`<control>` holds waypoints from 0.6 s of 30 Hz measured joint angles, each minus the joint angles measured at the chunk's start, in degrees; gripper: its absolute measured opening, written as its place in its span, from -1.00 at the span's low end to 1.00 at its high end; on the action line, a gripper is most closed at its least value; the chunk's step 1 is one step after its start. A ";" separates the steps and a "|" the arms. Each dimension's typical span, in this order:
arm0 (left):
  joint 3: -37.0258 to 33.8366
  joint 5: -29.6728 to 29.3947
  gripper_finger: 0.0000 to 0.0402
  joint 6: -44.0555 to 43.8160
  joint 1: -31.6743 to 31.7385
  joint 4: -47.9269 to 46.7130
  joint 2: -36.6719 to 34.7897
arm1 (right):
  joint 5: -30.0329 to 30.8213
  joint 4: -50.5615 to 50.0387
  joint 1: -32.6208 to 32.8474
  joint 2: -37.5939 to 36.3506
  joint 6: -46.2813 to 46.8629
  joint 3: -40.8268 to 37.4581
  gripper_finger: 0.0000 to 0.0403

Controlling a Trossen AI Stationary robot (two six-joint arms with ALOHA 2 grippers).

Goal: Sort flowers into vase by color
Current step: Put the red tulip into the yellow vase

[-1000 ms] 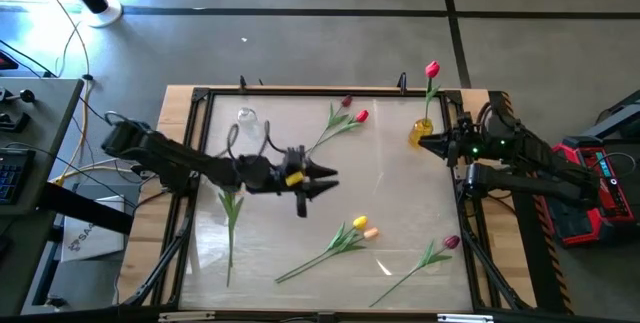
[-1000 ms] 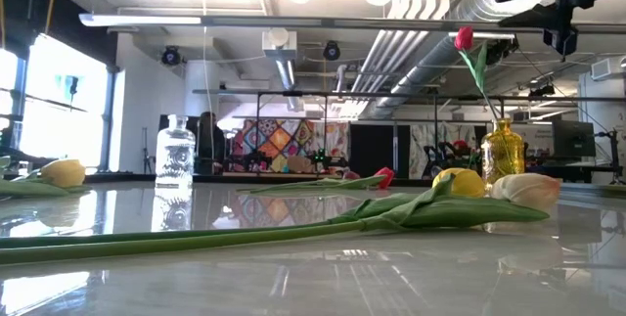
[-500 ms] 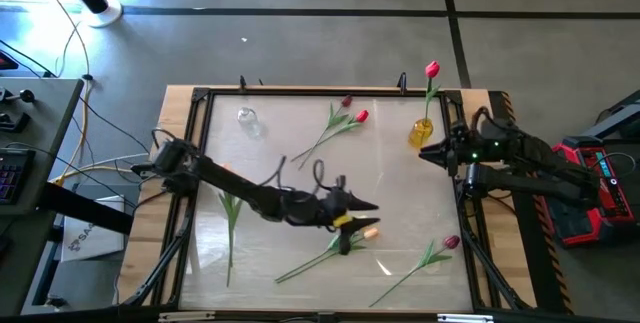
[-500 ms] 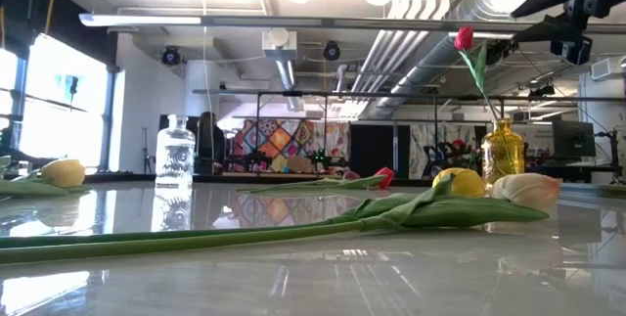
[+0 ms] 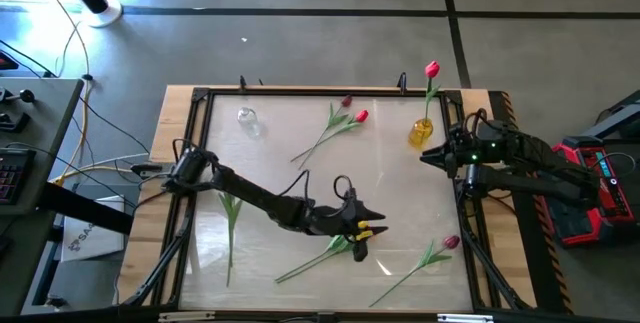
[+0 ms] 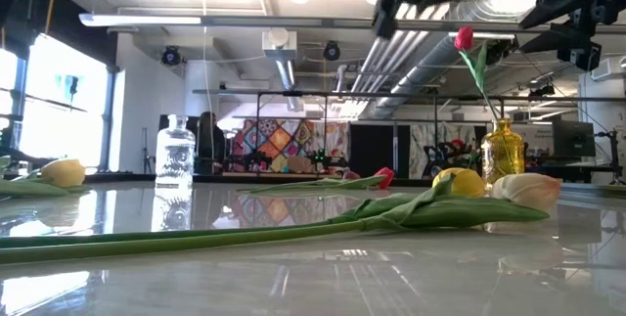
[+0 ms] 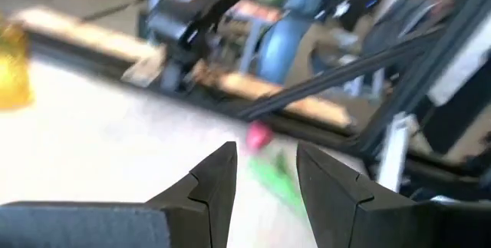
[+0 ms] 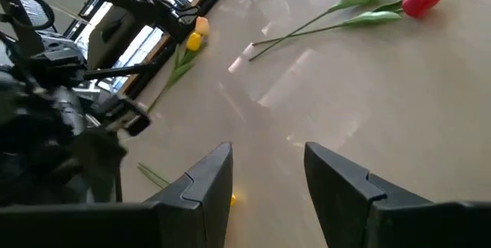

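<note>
No readable txt, labels, brands or nos. anywhere; faint print on white sheet [image 5: 88, 235] beside table's left edge in high view, too small to make out

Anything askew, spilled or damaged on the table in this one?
Nothing stands out. The yellow vase stands upright with one red tulip in it, and the clear vase is upright and empty. The other tulips lie flat, unsorted. The left pincer is open over the yellow pair; the right pincer waits open near the yellow vase.
</note>
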 joint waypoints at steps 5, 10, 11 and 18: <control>-0.07 -1.60 -0.37 -6.57 1.63 -9.85 -1.66 | -0.07 -0.02 0.02 0.00 0.17 0.00 -0.25; -0.07 1.60 -0.37 -9.07 6.68 -19.56 -5.13 | -0.22 0.00 0.00 0.00 0.55 0.00 -0.25; -0.07 2.54 -0.37 -9.02 8.01 -21.95 -5.91 | -0.04 -0.02 0.02 0.00 0.95 0.00 -0.25; -0.02 8.36 -0.37 -2.63 19.13 -32.57 -9.73 | 2.82 -0.01 0.00 0.00 1.80 0.00 -0.25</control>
